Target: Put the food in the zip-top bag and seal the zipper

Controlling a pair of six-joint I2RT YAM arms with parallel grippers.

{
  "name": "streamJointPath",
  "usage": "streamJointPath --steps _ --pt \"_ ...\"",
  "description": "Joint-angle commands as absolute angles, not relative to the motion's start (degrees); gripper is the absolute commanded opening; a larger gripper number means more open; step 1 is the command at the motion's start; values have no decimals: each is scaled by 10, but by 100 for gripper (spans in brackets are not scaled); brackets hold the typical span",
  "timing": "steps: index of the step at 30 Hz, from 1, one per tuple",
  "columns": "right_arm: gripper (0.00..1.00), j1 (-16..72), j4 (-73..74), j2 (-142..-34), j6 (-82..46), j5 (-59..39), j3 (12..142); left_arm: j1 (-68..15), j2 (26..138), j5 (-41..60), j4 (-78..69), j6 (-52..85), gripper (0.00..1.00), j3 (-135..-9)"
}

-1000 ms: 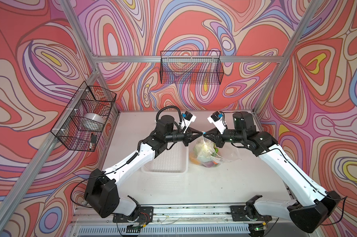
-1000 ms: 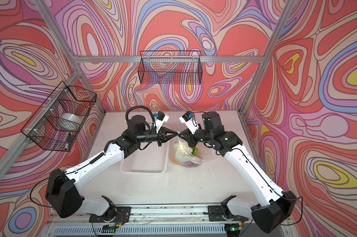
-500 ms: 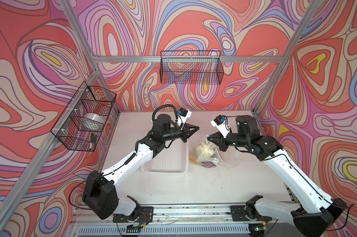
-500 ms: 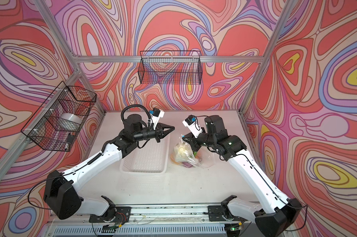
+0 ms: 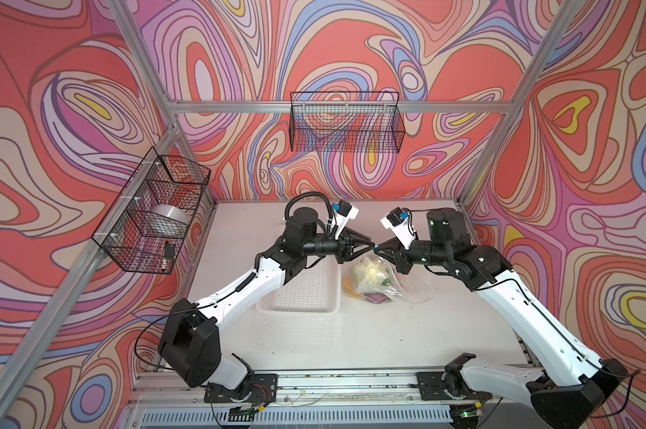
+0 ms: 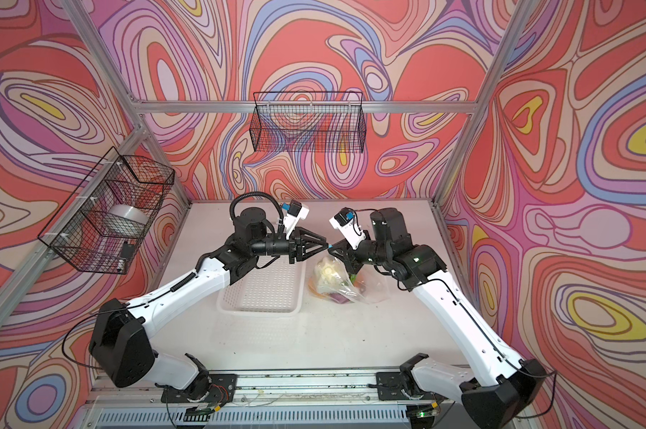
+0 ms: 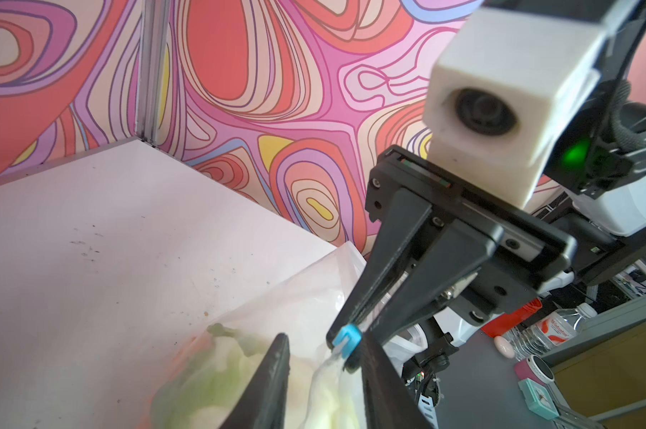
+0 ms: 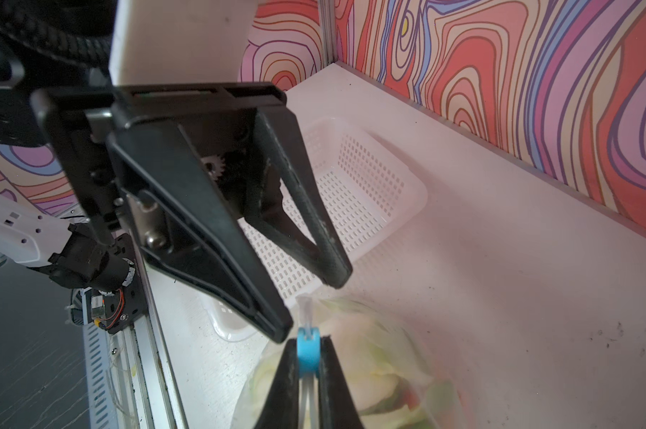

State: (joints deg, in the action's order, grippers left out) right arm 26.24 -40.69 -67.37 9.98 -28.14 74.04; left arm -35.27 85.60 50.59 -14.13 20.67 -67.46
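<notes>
The clear zip-top bag (image 5: 407,288) (image 6: 370,286) hangs upright beside the basket, its bottom on the table. The food shows through it: pale green lettuce (image 5: 370,273), a purple onion (image 5: 375,297), something orange (image 5: 347,284). My right gripper (image 8: 308,341) (image 5: 379,248) is shut on the zipper's blue slider (image 8: 308,353) (image 7: 347,340) at the top of the bag. My left gripper (image 7: 323,341) (image 5: 370,246) faces it tip to tip and is open. Its fingers (image 8: 336,275) straddle the end of the zipper strip (image 8: 304,304) without pinching it.
A white perforated basket (image 5: 306,289) (image 8: 370,174) lies under the left forearm, left of the bag. A black wire basket (image 5: 154,211) holding a white bowl (image 5: 171,215) hangs on the left wall. Another wire basket (image 5: 345,122) hangs on the back wall.
The left jaws, shut a second ago, have opened. Half a second ago the two grippers stood apart; now their tips meet again above the bag. The right gripper's grip is unchanged.
</notes>
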Motion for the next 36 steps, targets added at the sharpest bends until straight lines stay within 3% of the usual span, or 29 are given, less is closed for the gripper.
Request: streamJointPath --steps 1,10,16,22,36 --pt "0 265 -400 -671 95 -287 753 -355 866 527 -166 217 27 -693" --pt "0 265 -396 -670 94 -287 750 -356 866 528 -167 214 0 -699" --pt "0 265 -397 -665 95 -283 749 -356 864 512 -151 208 0 -696" --pt "0 265 -409 -660 99 -268 741 -351 836 422 -129 181 0 -678" --pt "2 265 -422 -642 98 -254 725 -339 816 364 -111 176 0 -680"
